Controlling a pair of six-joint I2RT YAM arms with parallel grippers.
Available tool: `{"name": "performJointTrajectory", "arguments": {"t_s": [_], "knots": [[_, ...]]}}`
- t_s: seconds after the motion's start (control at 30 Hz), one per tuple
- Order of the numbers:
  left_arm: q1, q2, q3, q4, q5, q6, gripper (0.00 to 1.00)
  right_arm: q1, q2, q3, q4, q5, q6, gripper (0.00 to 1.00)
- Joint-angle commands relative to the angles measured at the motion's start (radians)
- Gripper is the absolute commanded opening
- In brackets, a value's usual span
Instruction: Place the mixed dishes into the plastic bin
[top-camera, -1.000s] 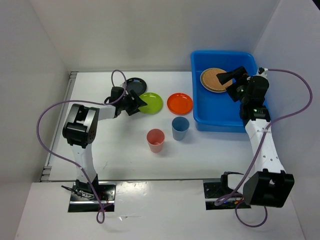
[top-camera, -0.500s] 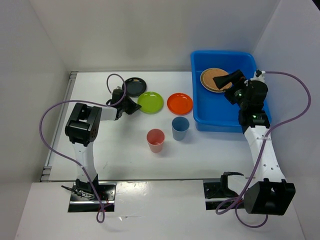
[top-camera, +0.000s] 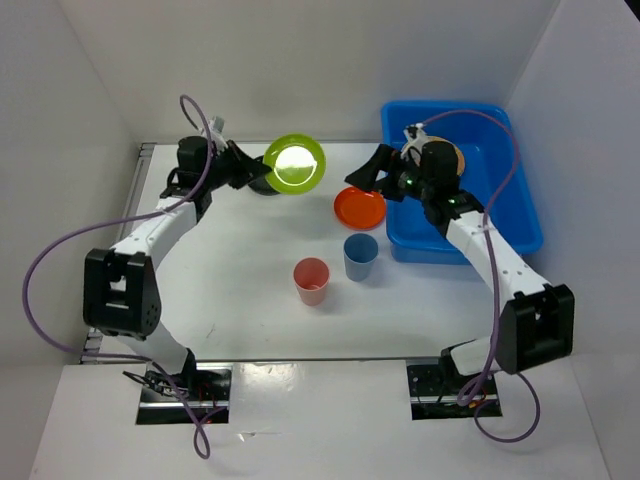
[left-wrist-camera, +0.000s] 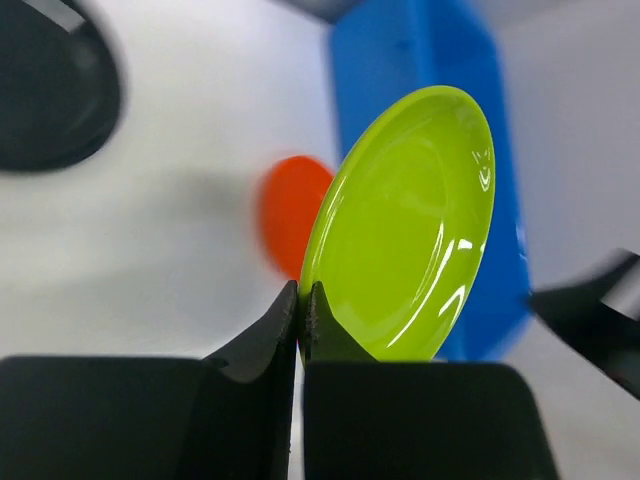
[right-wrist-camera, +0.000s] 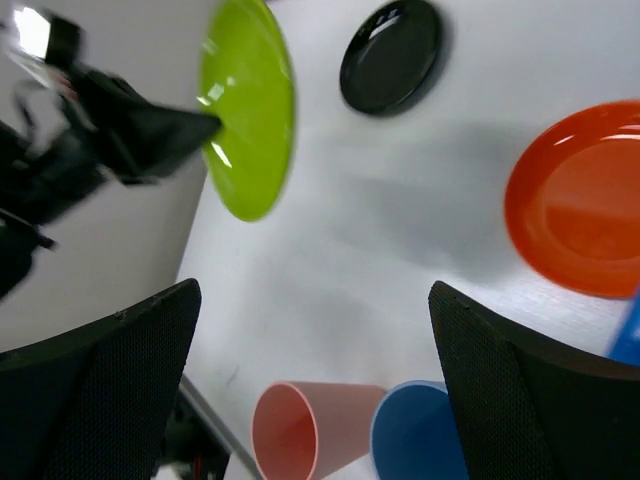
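My left gripper (top-camera: 258, 168) is shut on the rim of the lime green plate (top-camera: 295, 163), held tilted on edge above the table; in the left wrist view the jaws (left-wrist-camera: 302, 300) pinch the plate's (left-wrist-camera: 410, 220) lower edge. My right gripper (top-camera: 370, 175) hangs open over the orange plate (top-camera: 360, 207), with nothing between its fingers (right-wrist-camera: 100, 390). The pink cup (top-camera: 311, 280) and blue cup (top-camera: 360, 255) stand upright mid-table. The black plate (right-wrist-camera: 392, 55) lies at the back left. The blue plastic bin (top-camera: 470, 225) holds a tan plate (top-camera: 453, 158), mostly hidden by my right wrist.
White walls close in the table at the left, back and right. The bin fills the back right corner. Purple cables loop from both arms. The two cups (right-wrist-camera: 310, 430) sit close together below my right gripper.
My left gripper closed on the lime green plate and lifted it off the table, tipping it on edge. My right arm swung left from above the bin to above the orange plate.
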Motion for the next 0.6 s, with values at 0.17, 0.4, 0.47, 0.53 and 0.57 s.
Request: {"name": "performJointTrajectory", "arguments": {"t_s": [0.17,0.4,0.47,0.53,0.57], "knots": [[-0.044,-0.140,0.033,-0.097,0.133,0.118,0.00,0.134,0.132,0.162,0.056,-0.071,-0.049,0.99],[-0.053,-0.183,-0.035,-0.107,0.124,0.118,0.00,0.164,0.123,0.162,0.092,-0.035,-0.028,0.99],[-0.053,-0.196,-0.044,-0.094,0.152,0.118,0.00,0.177,0.123,0.162,0.092,0.004,-0.028,0.99],[-0.064,-0.205,-0.044,-0.085,0.173,0.118,0.00,0.189,0.123,0.162,0.083,0.030,-0.037,0.97],[-0.073,-0.217,-0.044,-0.085,0.182,0.118,0.00,0.198,0.147,0.162,0.070,0.030,-0.037,0.97]]}}
